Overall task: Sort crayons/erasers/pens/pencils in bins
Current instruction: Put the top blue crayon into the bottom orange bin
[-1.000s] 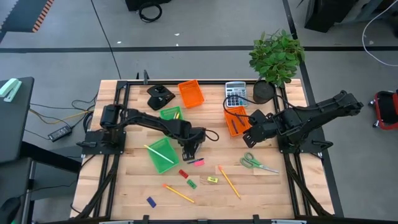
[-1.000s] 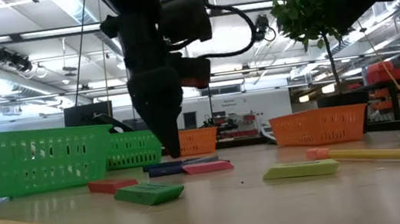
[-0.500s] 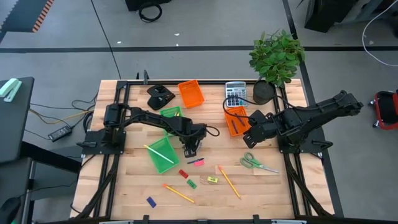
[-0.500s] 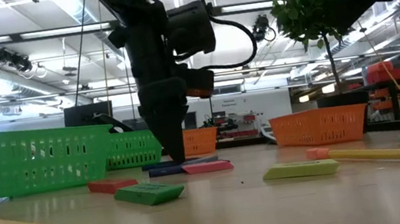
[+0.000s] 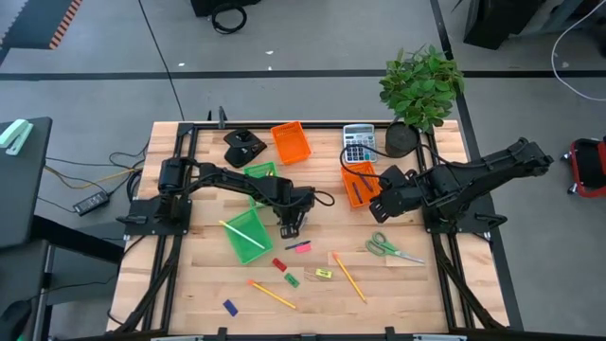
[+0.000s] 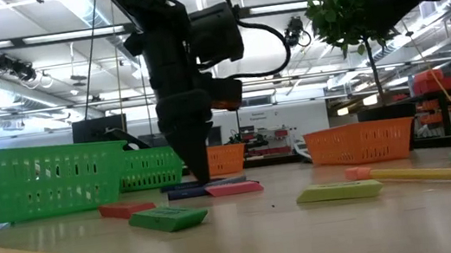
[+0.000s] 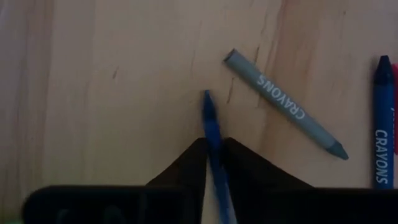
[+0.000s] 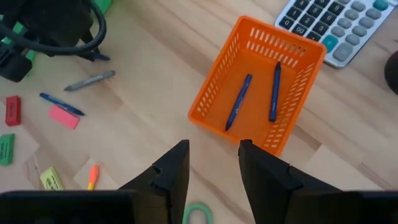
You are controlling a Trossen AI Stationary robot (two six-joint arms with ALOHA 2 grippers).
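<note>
We take the pink eraser point(image 5: 302, 247) near the table's middle as our landmark. Our left gripper point(image 5: 290, 228) stands just behind it, pointing down at the wood, and its two fingers point(image 7: 186, 168) are drawn in tight on a blue crayon point(image 7: 213, 144), whose tip sticks out ahead of them. A grey crayon point(image 7: 283, 104) lies just beyond that tip, free on the table, and a dark blue crayon point(image 7: 380, 142) lies a little farther off, beside the pink eraser.

To the left of the pink eraser sits a green bin point(image 5: 245, 235) with a whitish pencil point(image 5: 242, 235) lying in it; a second green bin point(image 5: 259, 173) is behind that, partly under our left arm. An orange bin point(image 5: 291, 142) sits farther back still.

In front of the pink eraser lie the red eraser point(image 5: 279, 264), the green eraser point(image 5: 293, 279), the yellow eraser point(image 5: 324, 274) and, well off toward the front left, the blue eraser point(image 5: 229, 307). Two more pencils point(image 5: 348, 277) lie on the wood there.

To the right of the pink eraser, our right gripper point(image 8: 213, 163) hovers with its fingers spread and nothing between them, next to the other orange bin point(image 8: 292, 134), which holds two blue crayons point(image 8: 238, 102). A calculator point(image 8: 334, 28) lies behind that bin and green-handled scissors point(image 5: 389, 249) in front of it.
</note>
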